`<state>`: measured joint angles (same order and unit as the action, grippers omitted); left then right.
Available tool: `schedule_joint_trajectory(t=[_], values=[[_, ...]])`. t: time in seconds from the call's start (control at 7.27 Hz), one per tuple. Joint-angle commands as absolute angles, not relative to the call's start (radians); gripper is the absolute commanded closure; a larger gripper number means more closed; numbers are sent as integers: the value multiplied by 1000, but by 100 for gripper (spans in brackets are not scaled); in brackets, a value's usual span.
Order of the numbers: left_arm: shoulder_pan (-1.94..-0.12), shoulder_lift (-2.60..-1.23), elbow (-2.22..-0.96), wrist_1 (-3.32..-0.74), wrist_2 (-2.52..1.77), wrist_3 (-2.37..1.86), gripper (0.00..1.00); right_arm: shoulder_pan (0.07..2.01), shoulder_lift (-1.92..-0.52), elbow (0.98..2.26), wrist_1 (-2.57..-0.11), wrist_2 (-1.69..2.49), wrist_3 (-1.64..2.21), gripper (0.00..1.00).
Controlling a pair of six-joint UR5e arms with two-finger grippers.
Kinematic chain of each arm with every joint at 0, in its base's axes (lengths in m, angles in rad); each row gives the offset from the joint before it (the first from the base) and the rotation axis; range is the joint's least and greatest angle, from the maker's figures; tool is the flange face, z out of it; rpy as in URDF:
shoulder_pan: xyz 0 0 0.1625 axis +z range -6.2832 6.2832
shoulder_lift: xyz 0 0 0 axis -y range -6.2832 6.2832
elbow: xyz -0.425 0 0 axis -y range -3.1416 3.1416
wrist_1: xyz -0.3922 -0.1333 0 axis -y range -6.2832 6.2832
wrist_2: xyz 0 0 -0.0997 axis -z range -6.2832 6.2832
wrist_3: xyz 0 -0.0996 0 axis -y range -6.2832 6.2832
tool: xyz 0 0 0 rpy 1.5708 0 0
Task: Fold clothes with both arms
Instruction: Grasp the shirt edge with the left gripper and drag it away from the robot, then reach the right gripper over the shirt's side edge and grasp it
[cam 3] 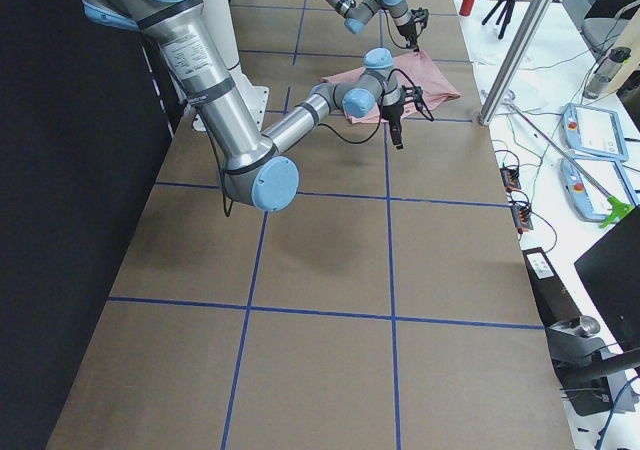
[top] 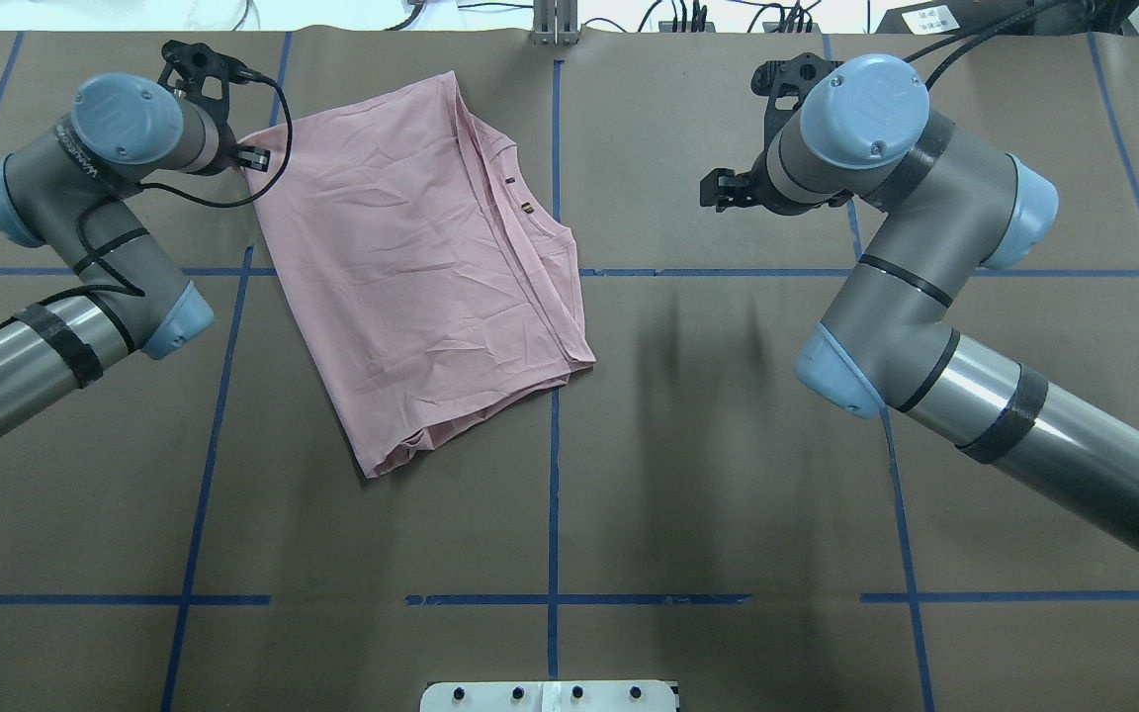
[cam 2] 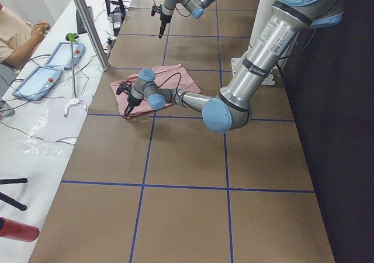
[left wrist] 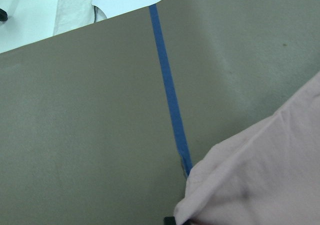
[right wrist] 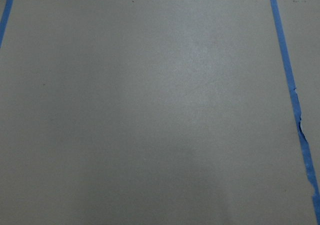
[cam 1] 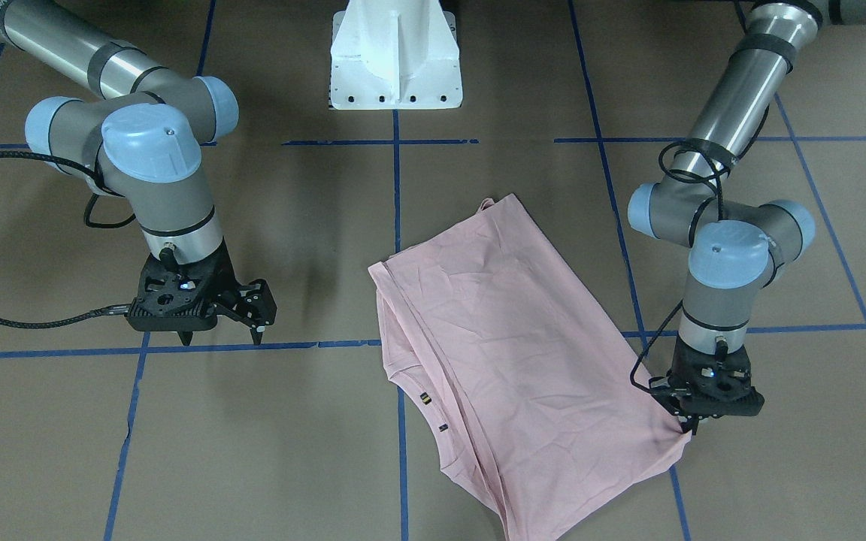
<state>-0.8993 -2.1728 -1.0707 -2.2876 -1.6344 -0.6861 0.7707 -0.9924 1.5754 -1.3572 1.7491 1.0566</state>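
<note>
- Shirt first: I see the pink T-shirt (cam 1: 508, 338) lying folded and creased on the brown table (cam 1: 267, 451), nearer my left arm (cam 1: 734, 113).
- Left gripper (cam 1: 690, 430) pinches one corner (jaws narrow, cloth between them).
- Right gripper (cam 1: 221, 336) hangs spread wide, well apart from the cloth.

The front-facing view held one pale pink short-sleeved fabric T-shirt (cam 1: 508, 338), one white ribbed pedestal base (cam 1: 395, 52) at twelve o'clock, two grey tubular metal arms (left arm (cam 1: 734, 98) at three, right arm (cam 1: 57, 49) at nine) and two black pronged grippers (left gripper (cam 1: 692, 430), right gripper (cam 1: 221, 338)).
</note>
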Motion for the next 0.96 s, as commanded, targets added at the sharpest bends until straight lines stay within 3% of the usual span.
schedule_joint_trajectory(t=[0.0, 0.41, 0.83], values=[[-920, -2163, -1068, -2376, -1663, -620, 0, 744, -971, 1572, -1356, 1750, 1153, 0], [-962, -2112, -1156, -2382, -1798, -583, 0, 660, -748, 1403, -1361, 1673, 1371, 24], [-962, -2111, -1161, -2384, -1798, -597, 0, 594, -577, 1119, -1228, 1603, 1459, 35]])
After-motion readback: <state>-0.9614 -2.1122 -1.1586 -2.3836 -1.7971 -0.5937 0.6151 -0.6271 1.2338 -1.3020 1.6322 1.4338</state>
